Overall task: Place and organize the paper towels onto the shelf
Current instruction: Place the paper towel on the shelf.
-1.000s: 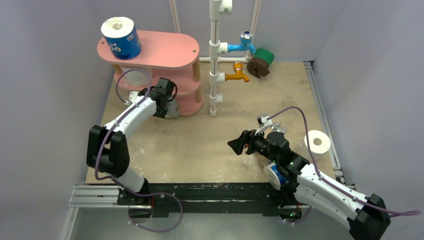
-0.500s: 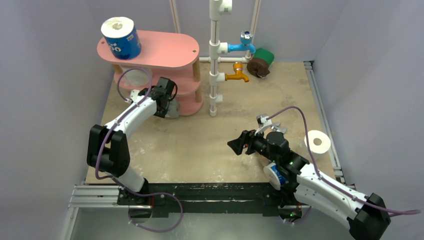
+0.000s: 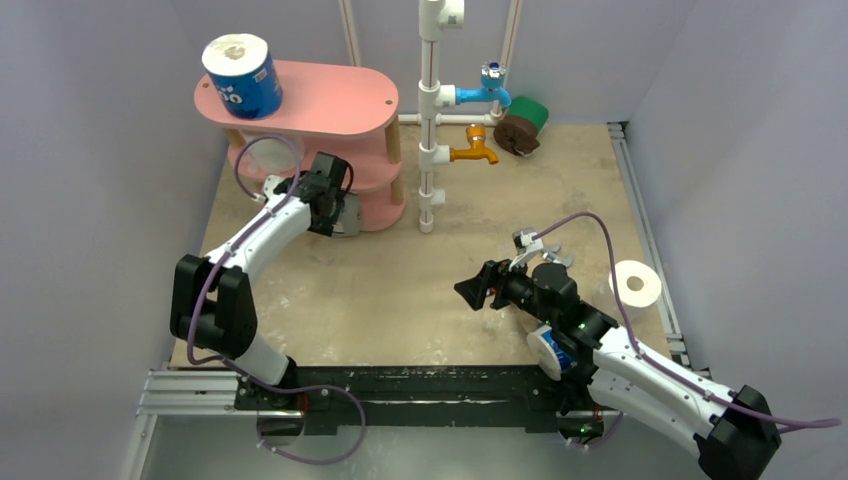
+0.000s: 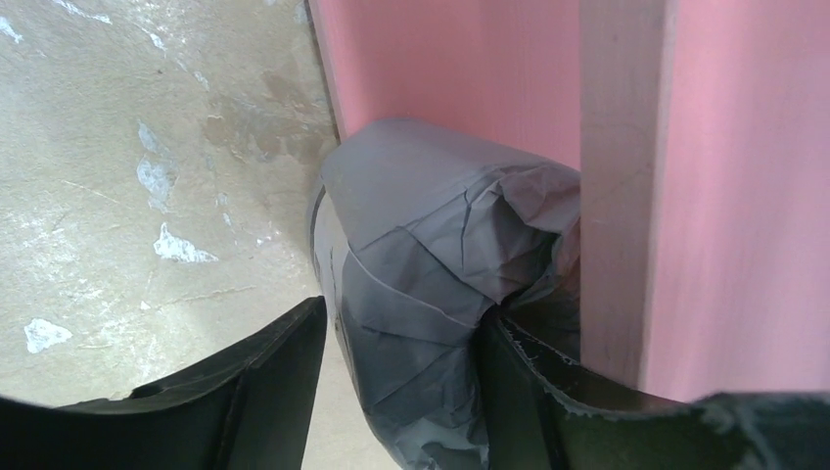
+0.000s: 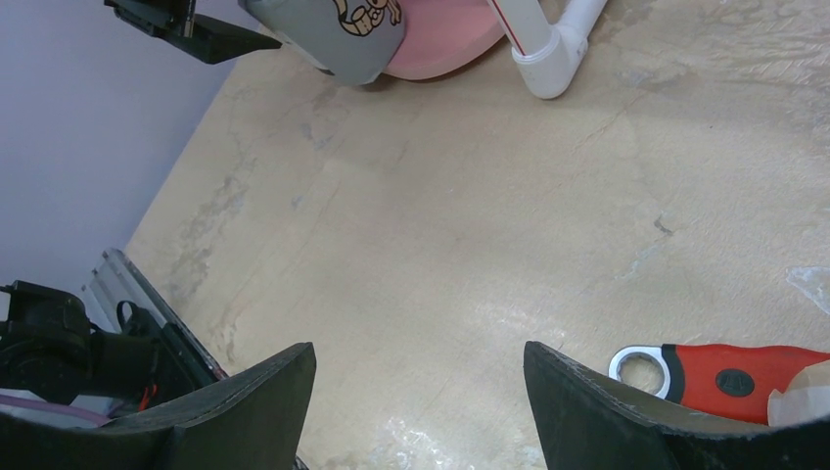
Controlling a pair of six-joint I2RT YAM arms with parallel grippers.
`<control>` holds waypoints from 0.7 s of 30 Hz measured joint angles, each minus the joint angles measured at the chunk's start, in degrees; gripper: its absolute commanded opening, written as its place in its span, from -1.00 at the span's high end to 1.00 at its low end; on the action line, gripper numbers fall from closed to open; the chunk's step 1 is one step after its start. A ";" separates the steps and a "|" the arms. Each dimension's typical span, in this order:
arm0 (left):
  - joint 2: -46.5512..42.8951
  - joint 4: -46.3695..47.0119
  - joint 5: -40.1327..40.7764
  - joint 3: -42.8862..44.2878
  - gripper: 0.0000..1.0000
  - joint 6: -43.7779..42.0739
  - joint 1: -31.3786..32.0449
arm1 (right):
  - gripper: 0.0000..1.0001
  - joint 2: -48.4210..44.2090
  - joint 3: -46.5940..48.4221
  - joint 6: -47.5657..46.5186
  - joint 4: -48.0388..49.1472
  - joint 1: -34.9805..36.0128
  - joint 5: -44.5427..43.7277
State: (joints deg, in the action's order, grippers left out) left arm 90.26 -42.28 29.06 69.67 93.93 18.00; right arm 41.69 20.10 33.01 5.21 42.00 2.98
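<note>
The grey roll [image 4: 421, 255] is seen at the edge of the lowest board of the shelf [image 4: 470, 69], under the edge of the board above; it is straddled by the left claw [image 4: 401, 313], though whether it is gripped cannot be told; the right claw [image 5: 421, 348] is held wide and empty over the surface [image 5: 440, 245]; a blue printed roll [image 3: 242, 75] is stood on the top board.

I worked in a robotics lab test cell, not a home. Plain lilac walls [image 3: 100, 250] boxed in a scuffed tan board [image 3: 400, 290] around a white pipe frame [image 3: 430, 110] with a blue tap [image 3: 487, 92] and an orange tap [image 3: 470, 152]. Nearer than that frame, a metal rail [image 3: 190, 390] ran along the board's edge where I was bolted down.
</note>
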 measured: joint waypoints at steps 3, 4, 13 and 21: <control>-0.98 0.68 -0.39 -0.66 -0.19 -0.26 0.00 | -0.57 0.00 0.00 0.00 0.00 0.00 0.20; -1.40 1.05 -0.50 -0.98 -0.19 -0.46 0.00 | -0.57 0.00 0.00 0.00 0.00 0.00 0.24; -4.22 5.42 -2.05 -5.09 -0.27 -3.32 0.00 | -0.57 0.00 0.00 -0.02 0.02 0.00 1.05; -6.43 7.91 -3.72 -7.98 -0.40 -5.70 -0.26 | -0.57 -0.02 0.00 -0.02 0.02 0.00 1.05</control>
State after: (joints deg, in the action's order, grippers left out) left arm 83.83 -34.37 25.34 61.69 88.23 17.74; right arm 41.67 20.10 32.99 5.23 42.00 4.03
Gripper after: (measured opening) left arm 0.667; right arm 0.786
